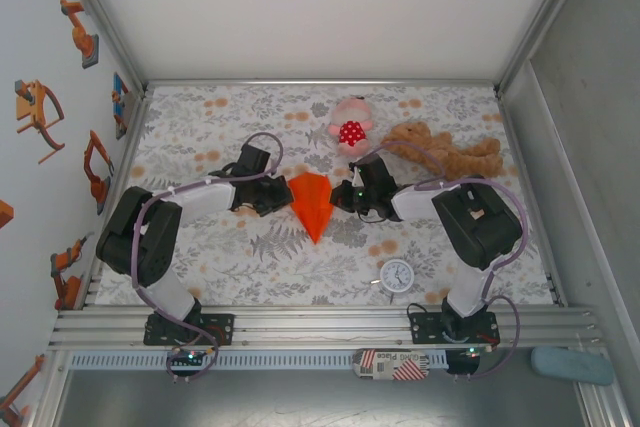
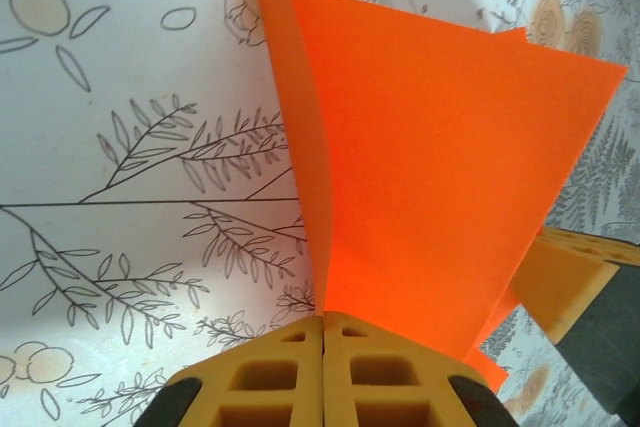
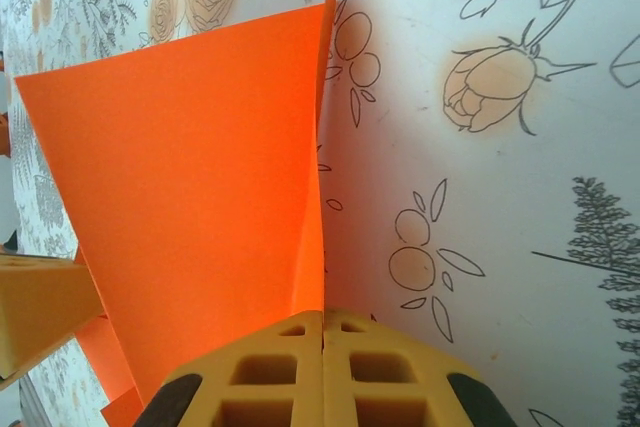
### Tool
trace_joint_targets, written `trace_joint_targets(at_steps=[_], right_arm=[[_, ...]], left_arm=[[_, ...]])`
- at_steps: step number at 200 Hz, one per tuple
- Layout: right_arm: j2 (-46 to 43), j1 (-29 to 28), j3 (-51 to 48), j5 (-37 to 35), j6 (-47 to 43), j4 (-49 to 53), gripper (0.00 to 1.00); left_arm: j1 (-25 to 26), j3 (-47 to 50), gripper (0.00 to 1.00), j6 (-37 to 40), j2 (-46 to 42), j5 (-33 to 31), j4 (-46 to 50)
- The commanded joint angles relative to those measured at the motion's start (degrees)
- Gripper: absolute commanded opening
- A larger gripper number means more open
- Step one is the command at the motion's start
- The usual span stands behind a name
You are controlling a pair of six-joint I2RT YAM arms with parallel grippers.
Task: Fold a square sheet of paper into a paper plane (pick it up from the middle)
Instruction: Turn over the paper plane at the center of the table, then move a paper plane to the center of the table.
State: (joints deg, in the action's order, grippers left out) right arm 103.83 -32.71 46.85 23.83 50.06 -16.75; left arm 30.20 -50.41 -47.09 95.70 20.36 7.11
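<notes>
I see the orange paper mid-bench as a folded wedge, wide end toward the far side, tip pointing at the arm bases, sitting between the two claws. Grip check: left claw is pinched together on the wedge's left edge and right claw on its right edge. On both wrist cams the yellow fingers meet with the sheet coming out of the seam. Overhead is too coarse for me to say whether the tip rests on the bench; pink spotted plush and brown teddy lie just beyond the paper, small clock nearer the right base.
</notes>
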Motion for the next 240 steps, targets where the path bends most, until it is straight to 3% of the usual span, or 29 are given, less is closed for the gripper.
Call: trace_joint_targets(at_steps=[1,57,106,132,177,240], right_arm=[[-0.6,0.4,-0.8,-1.9,-0.9,0.8,0.00],[-0.9,0.4,0.2,-1.3,-1.3,2.8,0.00],[-9.7,-1.2,3.3,-7.2,-5.7,15.8,0.32],[-12.0,-4.8,4.9,-11.8,-6.8,21.6,0.42],[-7.8,-11.7,10.2,-16.4,-7.8,26.7,0.45],[-1.4,-14.4,15.1,-15.4,-8.4,27.6,0.48]], left_arm=[[-0.3,1.3,0.08,0.4,-0.8,-0.9,-0.6],[-0.2,1.8,0.08,-0.1,0.3,0.7,-2.9],[-0.1,1.6,0.09,-0.5,0.1,1.6,-4.1],[-0.1,2.0,0.09,-0.7,0.1,1.8,-4.7],[-0.1,2.2,0.09,-0.4,0.7,2.1,-5.0],[0.0,2.4,0.09,-0.4,0.9,2.9,-5.6]])
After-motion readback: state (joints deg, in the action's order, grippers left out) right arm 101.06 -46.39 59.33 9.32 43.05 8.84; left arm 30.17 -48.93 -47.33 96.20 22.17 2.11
